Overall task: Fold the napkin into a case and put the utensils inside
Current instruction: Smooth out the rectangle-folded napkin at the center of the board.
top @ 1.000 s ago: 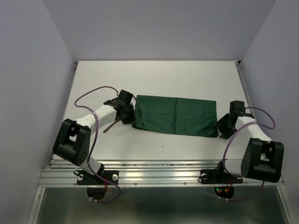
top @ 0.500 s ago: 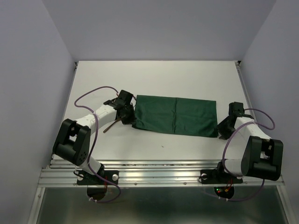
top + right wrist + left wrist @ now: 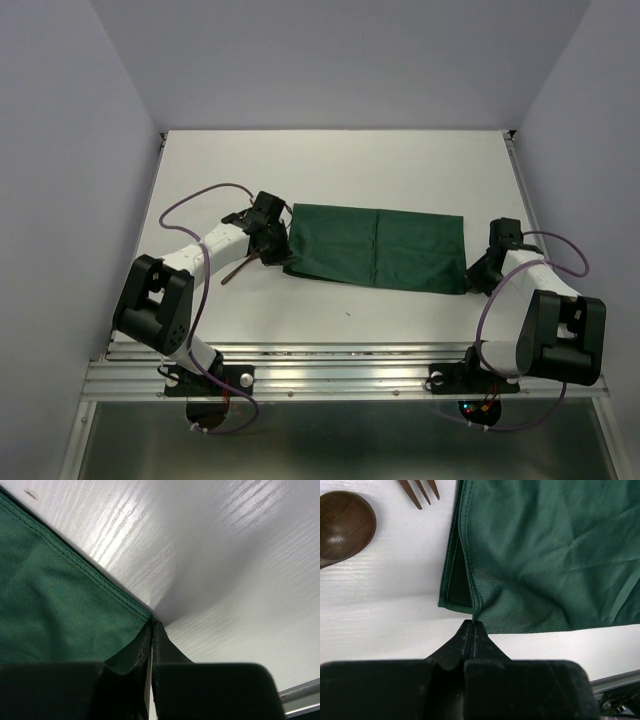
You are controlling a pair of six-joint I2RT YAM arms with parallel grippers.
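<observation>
On the white table [image 3: 400, 170] lie the folded green napkin [image 3: 375, 247] and, just beside it, the spoon [image 3: 342, 525] and fork [image 3: 420, 489].

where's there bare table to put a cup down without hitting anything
Widest free patch: white table between the dark green cloth napkin and the far wall. A narrower strip lies between napkin and aluminium rail. Crowded: the napkin's left end, with the left gripper, brown wooden spoon and wooden fork, and its right corner at the right gripper.
</observation>
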